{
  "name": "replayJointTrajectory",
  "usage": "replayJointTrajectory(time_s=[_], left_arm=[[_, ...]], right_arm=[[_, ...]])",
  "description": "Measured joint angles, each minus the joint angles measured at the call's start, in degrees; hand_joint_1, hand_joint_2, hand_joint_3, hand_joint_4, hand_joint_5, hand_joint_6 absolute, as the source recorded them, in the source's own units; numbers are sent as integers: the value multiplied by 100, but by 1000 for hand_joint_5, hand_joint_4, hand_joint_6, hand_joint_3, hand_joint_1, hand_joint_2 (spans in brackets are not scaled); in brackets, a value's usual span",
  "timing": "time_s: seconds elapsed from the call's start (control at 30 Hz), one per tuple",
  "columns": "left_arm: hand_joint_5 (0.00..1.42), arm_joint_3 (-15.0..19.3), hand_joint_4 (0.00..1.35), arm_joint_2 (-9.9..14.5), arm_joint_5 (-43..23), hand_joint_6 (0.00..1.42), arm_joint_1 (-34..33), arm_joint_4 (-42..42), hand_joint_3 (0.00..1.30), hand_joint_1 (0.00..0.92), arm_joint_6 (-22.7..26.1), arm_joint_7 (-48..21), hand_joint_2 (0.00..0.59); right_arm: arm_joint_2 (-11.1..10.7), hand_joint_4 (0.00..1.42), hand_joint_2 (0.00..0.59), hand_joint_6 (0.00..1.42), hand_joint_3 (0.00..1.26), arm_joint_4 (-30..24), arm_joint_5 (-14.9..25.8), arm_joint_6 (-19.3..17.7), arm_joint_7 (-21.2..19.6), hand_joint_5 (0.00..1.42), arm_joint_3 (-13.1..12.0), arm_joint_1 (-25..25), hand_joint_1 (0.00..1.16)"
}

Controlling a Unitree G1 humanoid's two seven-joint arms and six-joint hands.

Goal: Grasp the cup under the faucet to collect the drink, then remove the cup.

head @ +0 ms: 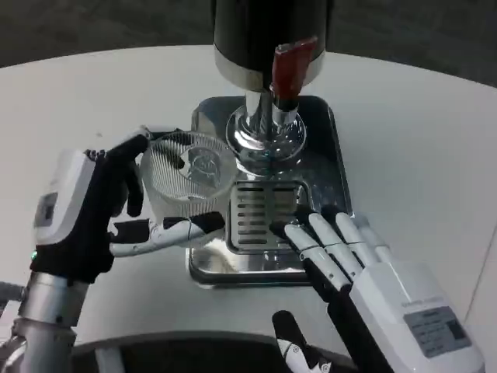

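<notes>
Underfoot, so to speak, is a round white table (435,148), its far edge curving across the top against a dark grey floor (93,23) beyond.

At twelve o'clock stands the dispenser (256,39), a dark cylinder on a chrome column (260,124), with a red tap handle (293,62) pointing down over the faucet. The column rises from a shiny steel tray (330,140) that reaches toward six o'clock; a slotted grille (260,214) sits in its middle.

The cup (190,175) is clear ribbed plastic, upright, at about ten o'clock from the grille, held above the tray's left edge and beside the column rather than under the spout. I cannot tell whether any drink is in it; it looks see-through to its base.

The left hand (93,210) comes in from eight o'clock and grips the cup: dark fingers curl round its far left rim, and a white-and-black finger lies along its near side, touching the wall.

The right hand (349,264) comes from five o'clock and holds nothing. Its fingers lie stretched out and close together, tips hovering above the tray's near right part just beside the grille, with the thumb set apart below at six o'clock.
</notes>
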Motion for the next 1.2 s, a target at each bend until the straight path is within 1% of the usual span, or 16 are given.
replayJointTrajectory(time_s=[0.1, 0.2, 0.33, 0.6, 0.77, 0.9, 1.07, 1.1, 1.2], left_arm=[[1251, -145, 1089, -1, 154, 1415, -241, 363, 988, 629, -29, 211, 65], [1251, -446, 1089, -11, 375, 1415, -552, 888, 988, 630, -56, 472, 64], [1251, -745, 1089, -63, 561, 1424, -859, 1386, 988, 633, -73, 812, 64], [1251, -1293, 1089, -192, 831, 1424, -1616, 2412, 988, 639, -72, 1453, 65], [1251, -1600, 1089, -319, 866, 1424, -1995, 2974, 989, 640, -9, 1749, 65], [1251, -1774, 1089, -400, 869, 1424, -2195, 3246, 997, 641, 69, 1955, 65], [1251, -1940, 1089, -516, 861, 1424, -2256, 3450, 1001, 641, 131, 2227, 64], [1251, -2048, 1089, -541, 877, 1424, -2296, 3480, 1001, 641, 154, 2307, 64], [1251, -2187, 1089, -600, 986, 1417, -2425, 3554, 1001, 642, 220, 2382, 64]], right_arm=[[46, 51, 517, 31, 132, -26, -59, 25, 0, 3, -1, 58, 520], [116, 62, 517, 32, 134, -143, -108, 43, 0, 12, -12, 140, 521], [171, 64, 517, 34, 144, -188, -122, 46, 0, 23, -18, 197, 522], [203, 73, 517, 47, 146, -216, -159, 68, 16, 37, -34, 256, 523], [206, 84, 517, 54, 155, -260, -162, 100, 43, 49, -116, 298, 523], [208, 86, 517, 59, 155, -310, -159, 101, 50, 53, -134, 325, 523], [211, 95, 517, 73, 156, -339, -157, 102, 50, 70, -155, 413, 523], [216, 96, 517, 74, 156, -346, -157, 102, 50, 71, -157, 430, 523], [223, 96, 517, 75, 156, -356, -156, 102, 50, 75, -157, 462, 523]])
